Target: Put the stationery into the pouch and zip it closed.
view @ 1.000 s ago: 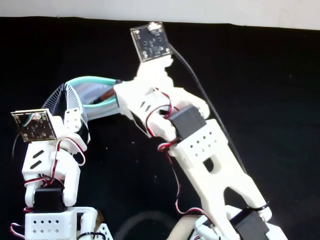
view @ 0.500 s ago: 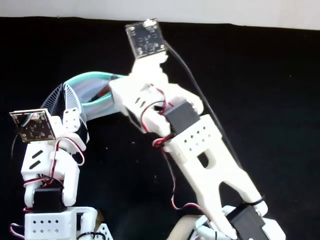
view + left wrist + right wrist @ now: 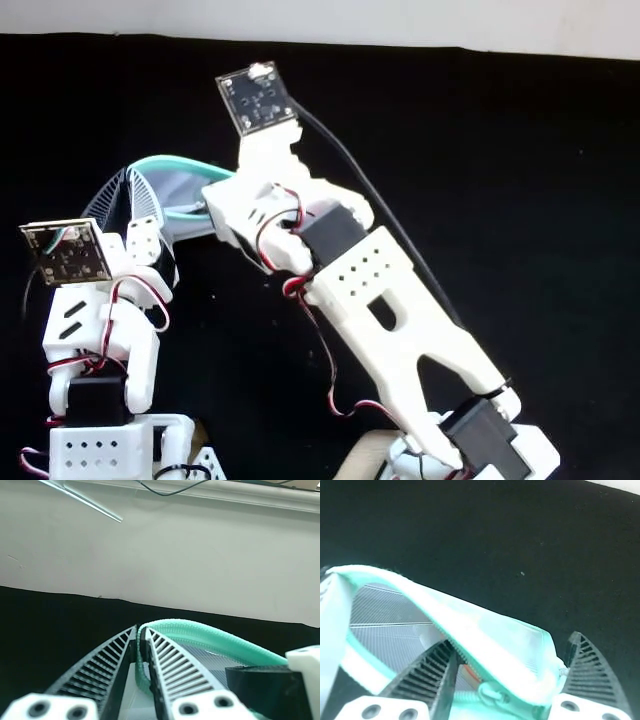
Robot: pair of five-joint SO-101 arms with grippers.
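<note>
r pincer (image 3: 515,641) swung left, spread astride pouch (image 3: 385,611) rim; l pincer (image 3: 140,630) pinches it.

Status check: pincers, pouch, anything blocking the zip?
Left pincer shut on the pouch rim. Right pincer open, straddling the pouch's other end. Pouch mouth open, unzipped. Red item inside, near the right pincer.

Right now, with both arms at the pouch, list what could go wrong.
1. The left arm's jaws pinch the pouch by its mint-green rim; a tug along the zip could pull it free.
2. The right arm's jaws stand open astride the rim near what looks like the zipper pull; closing could catch fabric instead.
3. A red item lies just under the rim and might snag the zip.
</note>
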